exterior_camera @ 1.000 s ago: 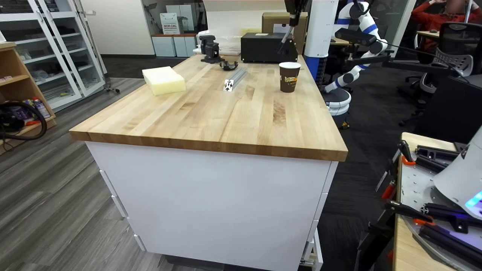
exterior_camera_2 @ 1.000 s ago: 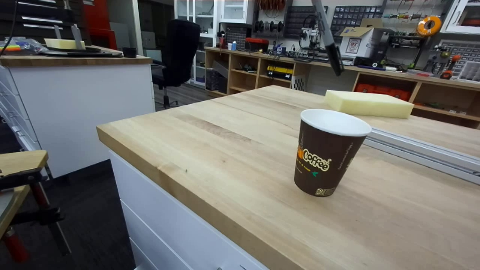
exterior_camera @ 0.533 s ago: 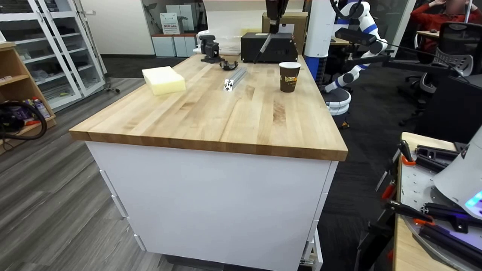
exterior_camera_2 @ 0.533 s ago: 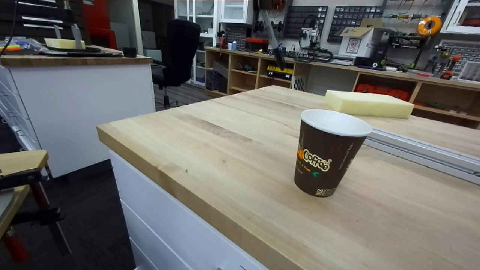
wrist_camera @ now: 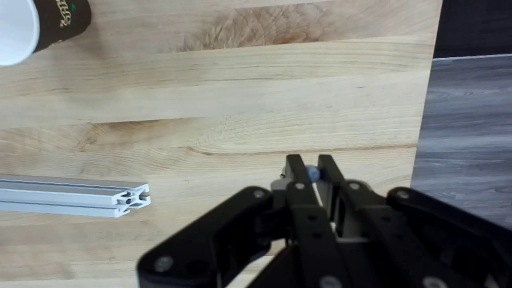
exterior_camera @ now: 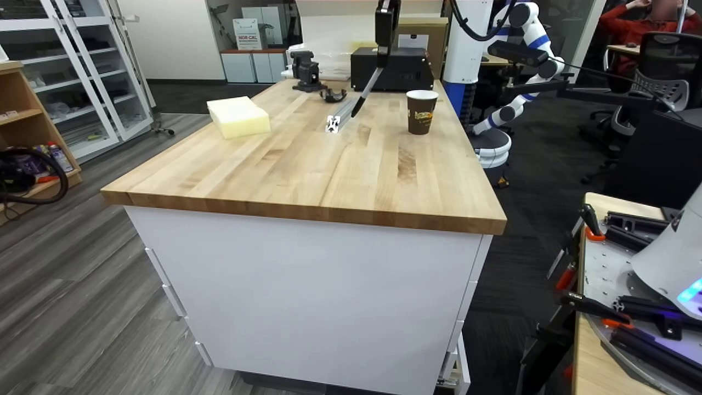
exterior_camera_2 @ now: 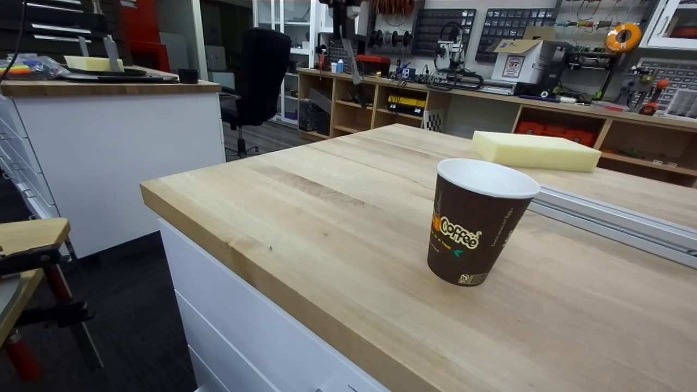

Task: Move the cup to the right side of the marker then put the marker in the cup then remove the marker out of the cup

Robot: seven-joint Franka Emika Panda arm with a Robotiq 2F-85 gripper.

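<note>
Over the tabletop (exterior_camera: 307, 175), our claw (wrist_camera: 311, 165) pinches the marker (exterior_camera: 367, 91); removal from the cup (exterior_camera_2: 474, 231) seems done; we should lower next.

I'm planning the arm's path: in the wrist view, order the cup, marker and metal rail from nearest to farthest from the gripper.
1. Marker, held in the gripper.
2. Metal rail, left, below mid-height.
3. Cup, in the upper left corner.

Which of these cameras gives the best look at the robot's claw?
The wrist view. There the gripper is close up, both fingers plain to see with the end of the marker between them. Both exterior views show the gripper far smaller, at the top edge, with the marker slanting down from it.
</note>
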